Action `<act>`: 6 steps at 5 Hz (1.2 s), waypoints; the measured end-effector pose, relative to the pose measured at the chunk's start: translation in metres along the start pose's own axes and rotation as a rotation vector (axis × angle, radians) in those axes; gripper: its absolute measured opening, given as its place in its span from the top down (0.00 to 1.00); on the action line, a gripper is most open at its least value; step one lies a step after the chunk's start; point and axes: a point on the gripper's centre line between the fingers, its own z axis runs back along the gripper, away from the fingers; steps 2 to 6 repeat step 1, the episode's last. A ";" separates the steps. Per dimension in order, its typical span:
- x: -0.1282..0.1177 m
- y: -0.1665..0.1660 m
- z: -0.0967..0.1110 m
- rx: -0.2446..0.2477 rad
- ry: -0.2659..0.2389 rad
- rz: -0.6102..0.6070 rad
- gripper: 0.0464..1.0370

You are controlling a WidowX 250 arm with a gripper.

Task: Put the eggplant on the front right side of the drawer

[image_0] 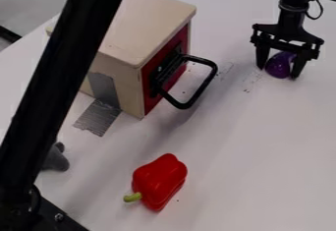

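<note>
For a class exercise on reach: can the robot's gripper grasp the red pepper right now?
Probably not: the gripper has the eggplant between its fingers, which would likely block taking the red pepper too.

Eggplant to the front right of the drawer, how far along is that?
Partway, it seems. Done: the gripper has the purple eggplant between its fingers. In hand: the eggplant, out beyond the handle of the drawer; whether it is lifted, I can't tell. Left: settling its spot and letting go.

Brt, diffuse light; soft shadows on tbl; sm. glints on pepper
</note>
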 end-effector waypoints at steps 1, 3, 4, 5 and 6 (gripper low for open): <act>-0.002 -0.007 0.044 -0.010 -0.038 -0.016 0.04; -0.002 -0.007 0.044 -0.010 -0.038 -0.016 0.04; -0.002 -0.007 0.044 -0.010 -0.038 -0.016 0.04; -0.002 -0.007 0.044 -0.010 -0.038 -0.016 0.04; -0.002 -0.007 0.044 -0.010 -0.038 -0.016 0.04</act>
